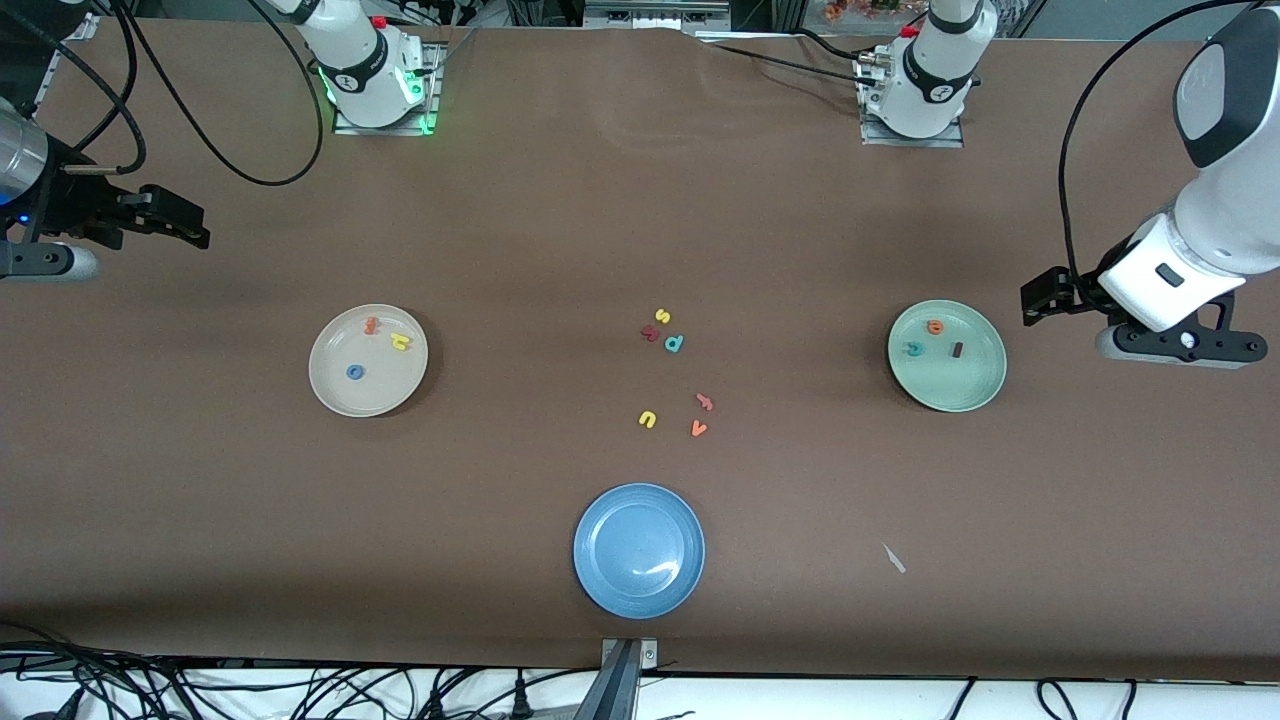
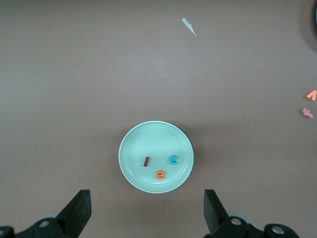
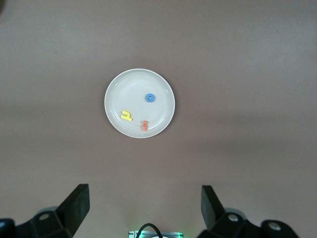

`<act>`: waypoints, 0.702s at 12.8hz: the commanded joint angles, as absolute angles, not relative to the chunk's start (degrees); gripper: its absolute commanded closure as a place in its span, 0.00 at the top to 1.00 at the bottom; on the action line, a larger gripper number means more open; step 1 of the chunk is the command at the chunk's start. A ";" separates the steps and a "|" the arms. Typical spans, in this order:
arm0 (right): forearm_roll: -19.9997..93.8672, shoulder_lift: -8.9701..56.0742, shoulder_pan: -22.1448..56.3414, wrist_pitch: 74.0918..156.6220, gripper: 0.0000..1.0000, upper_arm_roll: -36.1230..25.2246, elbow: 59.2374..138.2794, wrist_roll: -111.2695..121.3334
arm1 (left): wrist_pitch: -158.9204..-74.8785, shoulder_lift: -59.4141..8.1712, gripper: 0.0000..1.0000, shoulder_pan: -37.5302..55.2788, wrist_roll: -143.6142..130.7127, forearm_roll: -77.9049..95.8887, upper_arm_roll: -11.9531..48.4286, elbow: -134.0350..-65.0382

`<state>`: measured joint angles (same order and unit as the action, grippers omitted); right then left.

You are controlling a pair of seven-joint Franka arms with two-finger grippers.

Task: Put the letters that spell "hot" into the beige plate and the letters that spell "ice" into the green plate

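Resting in the beige plate (image 1: 334, 392), toward the right arm's end of the worktop (image 1: 560, 230), are three small letters: the blue o (image 1: 354, 372) at about seven o'clock from the plate's middle in the front view, the orange t (image 1: 372, 325) near twelve and the yellow h (image 1: 402, 341) at about two. The green plate (image 1: 975, 392), toward the left arm's end, holds the other three — the orange e (image 1: 935, 326) near its eleven o'clock rim, the teal c (image 1: 914, 349) at nine and the dark red i (image 1: 958, 349) just past the middle toward three.

Between the two plates, loose letters lie on the bare worktop: a yellow s (image 1: 662, 316), a dark red letter (image 1: 650, 333) and a teal p (image 1: 674, 344) close together, and nearer the front camera a yellow u (image 1: 647, 419), a pinkish letter (image 1: 704, 402) and an orange v (image 1: 699, 428). A blue plate (image 1: 600, 580) sits nearest the front camera, at six o'clock from that cluster. A pale scrap (image 1: 894, 559) lies off at its three o'clock.

The left pincer (image 2: 147, 210) hangs over the worktop beside the green plate, fingers spread wide and holding nothing. The right pincer (image 3: 143, 207) hangs over the right arm's end of the worktop — also wide open and empty.
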<state>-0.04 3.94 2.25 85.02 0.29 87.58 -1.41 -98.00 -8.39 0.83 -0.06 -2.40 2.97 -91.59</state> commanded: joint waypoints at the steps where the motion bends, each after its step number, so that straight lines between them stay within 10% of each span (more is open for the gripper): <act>1: 1.40 4.48 2.55 83.67 1.00 -0.09 86.13 -1.32 | -98.44 -7.91 1.00 -0.53 1.67 -0.97 2.99 -91.41; 9: 1.41 5.71 2.29 84.29 1.00 -0.26 86.13 -1.05 | -96.77 -8.00 1.00 1.05 0.97 -1.49 3.34 -90.62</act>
